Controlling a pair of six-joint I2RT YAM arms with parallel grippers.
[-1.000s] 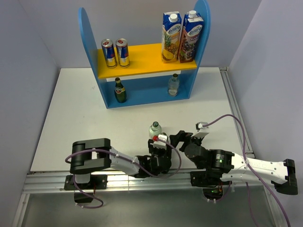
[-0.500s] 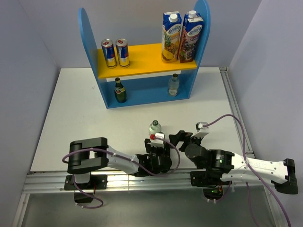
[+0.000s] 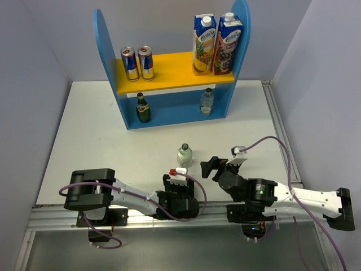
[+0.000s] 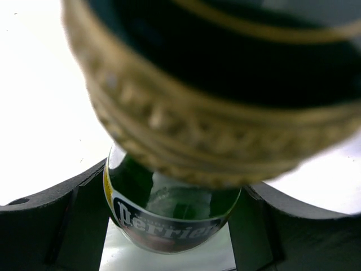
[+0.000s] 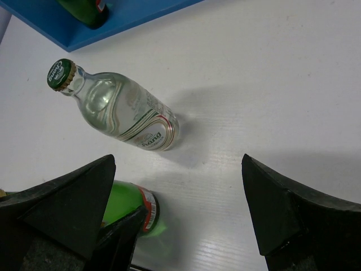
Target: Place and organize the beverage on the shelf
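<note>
Yellow juice carton (image 3: 203,45), purple juice carton (image 3: 227,44) just beside it, both upright, white table (image 3: 90,141), metal rail (image 3: 56,216) at near edge

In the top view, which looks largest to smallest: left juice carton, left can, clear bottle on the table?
1. Left juice carton, clearly largest.
2. Left can.
3. Clear bottle on the table; it is seen nearly from above, so its rank below the can is unsure.
</note>
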